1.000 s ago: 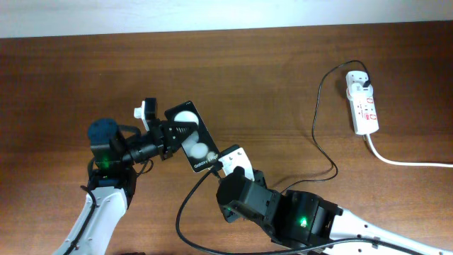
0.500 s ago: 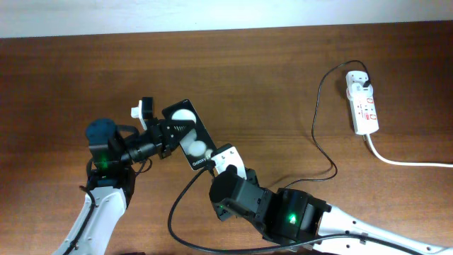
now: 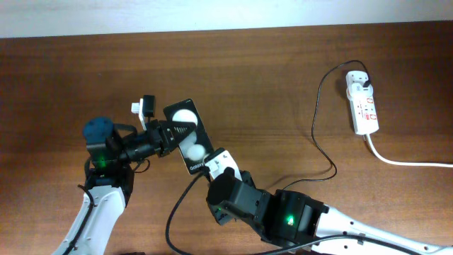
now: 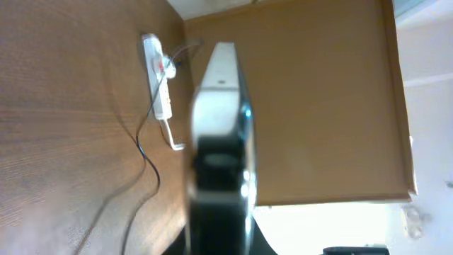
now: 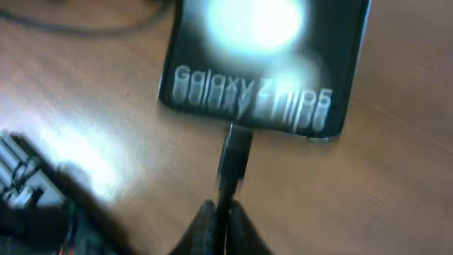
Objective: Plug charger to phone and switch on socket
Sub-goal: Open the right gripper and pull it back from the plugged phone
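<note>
Left gripper (image 3: 178, 131) clamped on the phone (image 3: 195, 146), holding it tilted over the left-middle of the table (image 3: 283, 71). Right gripper (image 5: 219, 212) pinched shut on the charger (image 5: 233, 152) tip, which meets the phone's bottom edge; can't tell if it's seated. Socket (image 3: 362, 106) lies well apart at the far right

The left arm (image 3: 106, 152) reaches rightward, fingers (image 3: 175, 129) clamped; the right arm (image 3: 283, 216) reaches up-left, fingers (image 5: 207, 225) pinched.
</note>
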### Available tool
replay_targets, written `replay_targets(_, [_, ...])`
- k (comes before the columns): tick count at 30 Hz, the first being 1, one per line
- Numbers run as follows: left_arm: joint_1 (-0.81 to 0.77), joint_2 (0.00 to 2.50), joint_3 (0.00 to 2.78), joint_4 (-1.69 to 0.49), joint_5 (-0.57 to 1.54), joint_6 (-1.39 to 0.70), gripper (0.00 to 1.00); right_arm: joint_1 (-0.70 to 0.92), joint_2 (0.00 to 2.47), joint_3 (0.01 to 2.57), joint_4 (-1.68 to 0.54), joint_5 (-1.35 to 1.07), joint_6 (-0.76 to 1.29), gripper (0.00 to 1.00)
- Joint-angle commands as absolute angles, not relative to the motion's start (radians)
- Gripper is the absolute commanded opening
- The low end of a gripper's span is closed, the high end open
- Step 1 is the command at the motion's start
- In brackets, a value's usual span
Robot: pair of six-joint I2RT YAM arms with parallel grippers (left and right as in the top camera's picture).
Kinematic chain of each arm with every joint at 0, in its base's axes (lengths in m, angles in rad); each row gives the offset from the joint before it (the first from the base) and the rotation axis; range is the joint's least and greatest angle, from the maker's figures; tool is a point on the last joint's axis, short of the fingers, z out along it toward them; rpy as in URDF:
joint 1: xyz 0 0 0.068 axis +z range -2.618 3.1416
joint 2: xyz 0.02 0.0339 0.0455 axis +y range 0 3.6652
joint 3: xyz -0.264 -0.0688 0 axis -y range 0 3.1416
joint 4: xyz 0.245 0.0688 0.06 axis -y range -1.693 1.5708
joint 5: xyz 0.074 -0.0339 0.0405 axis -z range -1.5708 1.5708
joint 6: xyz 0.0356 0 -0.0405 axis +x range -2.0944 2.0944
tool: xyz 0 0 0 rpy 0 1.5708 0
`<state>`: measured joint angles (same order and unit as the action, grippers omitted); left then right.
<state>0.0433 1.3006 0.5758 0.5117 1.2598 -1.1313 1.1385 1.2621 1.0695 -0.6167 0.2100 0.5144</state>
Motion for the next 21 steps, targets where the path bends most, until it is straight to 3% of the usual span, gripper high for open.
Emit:
replay_targets(1, [0.016,1.293,0.571,0.508,1.369,-1.105,0.00,1.126,1.230,1.094,-0.622,0.300,0.502,0.13])
replay_targets(7, [0.016,1.293,0.571,0.508,1.154,-1.105,0.00,1.127,1.195,1.094,-0.703,0.228,0.510,0.25])
replay_targets(14, [0.016,1.293,0.571,0.508,1.174,-1.113,0.00,1.126,1.290,1.094,-0.665,0.213,0.514,0.30])
replay_targets(16, [0.016,1.293,0.571,0.508,1.213,-1.112,0.00,1.126,1.310,1.094,-0.640,0.218,0.513,0.29])
replay_targets(17, [0.016,1.293,0.571,0.508,1.228,-1.113,0.00,1.126,1.314,1.094,-0.630,0.221,0.513,0.25])
replay_targets(18, [0.016,1.293,0.571,0.508,1.262,-1.112,0.00,1.126,1.316,1.094,-0.585,0.236,0.513,0.13])
replay_targets(21, [0.015,1.293,0.571,0.508,1.310,-1.112,0.00,1.124,1.316,1.094,-0.559,0.249,0.513,0.06])
